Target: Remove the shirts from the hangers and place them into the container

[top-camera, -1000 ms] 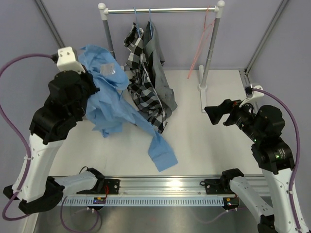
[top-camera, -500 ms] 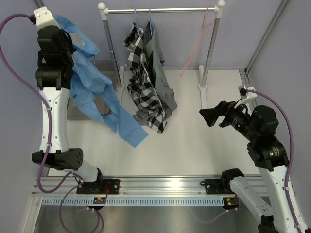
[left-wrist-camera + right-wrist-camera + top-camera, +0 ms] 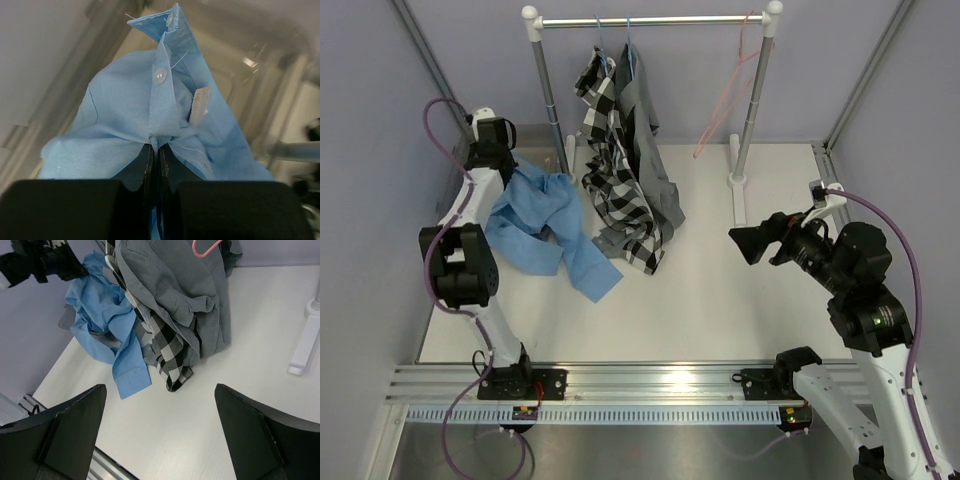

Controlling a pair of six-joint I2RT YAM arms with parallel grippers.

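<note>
My left gripper (image 3: 503,168) (image 3: 155,150) is shut on the light blue shirt (image 3: 535,225) (image 3: 150,105), pinching a fold below the button placket. The shirt is heaped low over the translucent grey container (image 3: 538,150) (image 3: 240,50) at the far left, and one sleeve trails onto the table. A black-and-white checked shirt (image 3: 615,190) and a grey shirt (image 3: 655,170) hang from two light blue hangers (image 3: 600,35) on the rack. A pink hanger (image 3: 740,70) hangs bare at the bar's right end. My right gripper (image 3: 750,243) (image 3: 160,430) hovers open at the right, holding nothing.
The silver rack bar (image 3: 650,20) spans the back on two posts, and the right post's white foot (image 3: 738,200) lies on the table. The hanging shirts' hems drape onto the table. An aluminium rail (image 3: 640,380) runs along the near edge.
The left arm swung the blue shirt down from high at the far left onto the container, where it now lies heaped. The right arm has barely moved.
</note>
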